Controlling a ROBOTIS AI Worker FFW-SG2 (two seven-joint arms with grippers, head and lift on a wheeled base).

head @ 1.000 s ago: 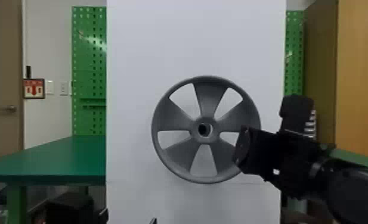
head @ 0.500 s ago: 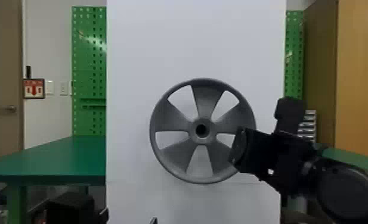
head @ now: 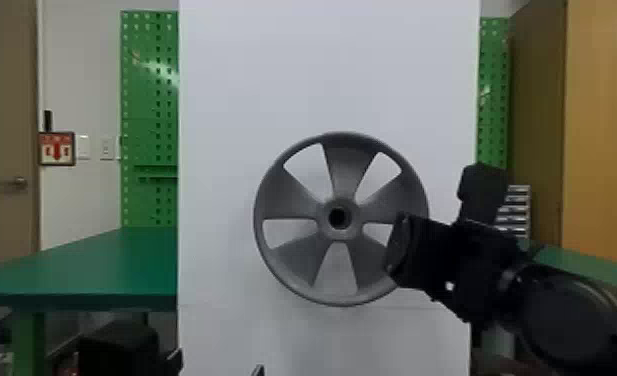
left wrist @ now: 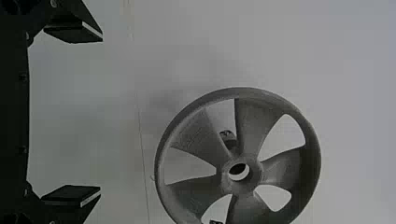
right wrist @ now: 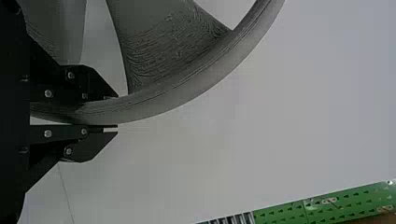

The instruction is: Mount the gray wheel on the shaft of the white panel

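The gray wheel [head: 299,267] stands upright in front of the white panel [head: 272,75]; the right gripper [head: 396,250] is pinching its rim. The left gripper [head: 216,366], low before the panel, has its fingers spread wide. At far left, a red-and-white sign [head: 57,149] bears a downward arrow.

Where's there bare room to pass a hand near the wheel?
The flat white panel looks bare above the gray five-spoked wheel, and left of it to the panel's edge. Crowded: its lower right rim, held by the black two-fingered right gripper.
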